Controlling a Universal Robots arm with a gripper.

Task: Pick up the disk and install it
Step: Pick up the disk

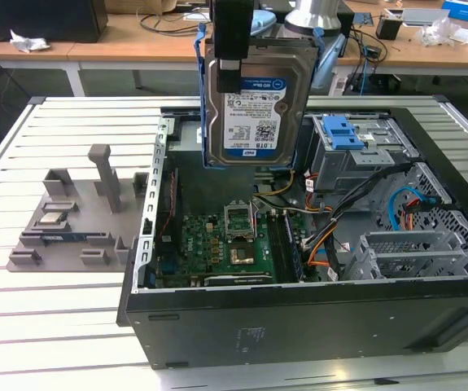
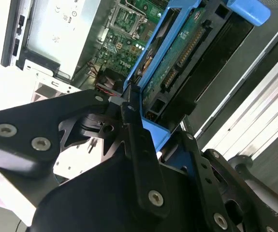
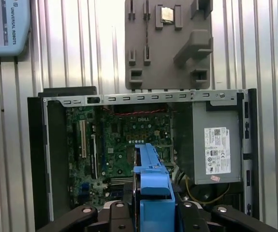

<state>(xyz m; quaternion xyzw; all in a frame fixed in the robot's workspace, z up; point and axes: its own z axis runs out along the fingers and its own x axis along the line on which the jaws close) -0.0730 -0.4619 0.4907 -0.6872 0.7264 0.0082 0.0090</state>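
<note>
The disk (image 1: 258, 106), a silver hard drive with a white-and-blue label in a blue side-rail frame, hangs upright above the open computer case (image 1: 299, 326). My gripper (image 1: 240, 72) is shut on its upper edge, and one black finger (image 1: 229, 57) lies over the labelled face. The second wrist view looks along the disk's green circuit-board side (image 2: 187, 48), where black fingers (image 2: 136, 145) clamp the blue frame. The frame's edge (image 3: 153, 188) also shows in the first wrist view, over the motherboard (image 3: 124, 140).
The case lies open on a white slatted table (image 1: 54, 309). Inside it are the motherboard (image 1: 217, 244), cables, a drive bay with a blue latch (image 1: 339, 130) and a power supply (image 3: 216, 145). A grey fixture (image 1: 79, 228) holding a small silver chip (image 1: 52, 218) stands to the exterior view's left.
</note>
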